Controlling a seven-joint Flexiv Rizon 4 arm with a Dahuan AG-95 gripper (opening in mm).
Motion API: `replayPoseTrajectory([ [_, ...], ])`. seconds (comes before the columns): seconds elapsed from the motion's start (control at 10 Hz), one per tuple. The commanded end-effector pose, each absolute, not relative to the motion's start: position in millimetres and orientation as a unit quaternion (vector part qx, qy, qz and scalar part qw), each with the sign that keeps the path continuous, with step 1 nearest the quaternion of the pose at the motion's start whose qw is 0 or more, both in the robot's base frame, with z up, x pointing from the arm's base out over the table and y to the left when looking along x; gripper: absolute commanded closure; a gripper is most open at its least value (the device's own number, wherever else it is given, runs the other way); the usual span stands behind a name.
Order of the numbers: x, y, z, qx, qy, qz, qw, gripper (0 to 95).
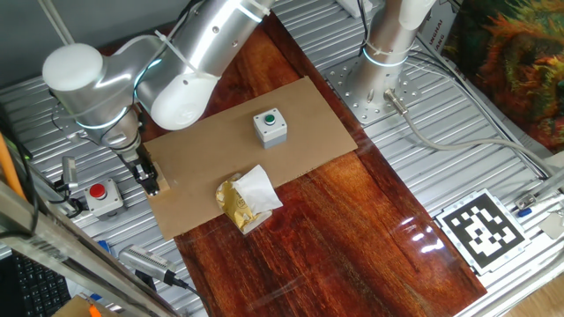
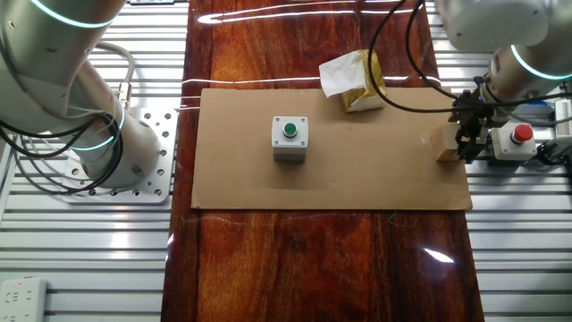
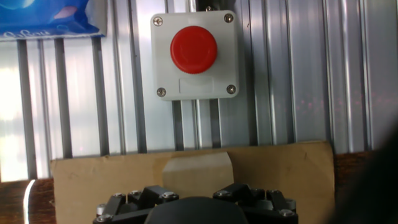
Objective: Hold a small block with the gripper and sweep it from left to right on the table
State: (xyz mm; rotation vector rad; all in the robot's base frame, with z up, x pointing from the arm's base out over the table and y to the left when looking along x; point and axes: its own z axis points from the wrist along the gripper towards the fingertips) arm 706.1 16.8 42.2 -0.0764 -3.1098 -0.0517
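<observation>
Looking along the fingers, you see the gripper [image 2: 462, 143] seemingly closed on the small block [image 2: 447, 146], which sits at the cardboard sheet's [image 2: 357, 170] edge over the table [image 2: 313, 268]. Beyond it stands a red button box [image 3: 194, 56] on ribbed metal [image 3: 298, 74].

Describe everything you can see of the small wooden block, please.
The small block is a plain light-tan wooden cube, unpainted. It sits upright at the edge of the cardboard sheet, close to the red button box. The black gripper is at it and seems to grip it; the fingers hide part of it.
</observation>
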Motion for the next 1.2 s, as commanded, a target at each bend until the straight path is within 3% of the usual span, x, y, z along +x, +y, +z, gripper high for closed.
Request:
replayPoseTrajectory([
  [0.1, 705.5, 16.0, 42.5, -0.024, -0.999, -0.017, 0.017, 19.0],
  [0.3, 705.5, 15.8, 42.4, -0.023, -0.999, -0.017, 0.018, 19.0],
  [0.4, 705.5, 15.8, 42.4, -0.024, -0.999, -0.016, 0.018, 38.0],
  [1.2, 705.5, 15.6, 42.4, -0.024, -0.999, -0.015, 0.019, 38.0],
])
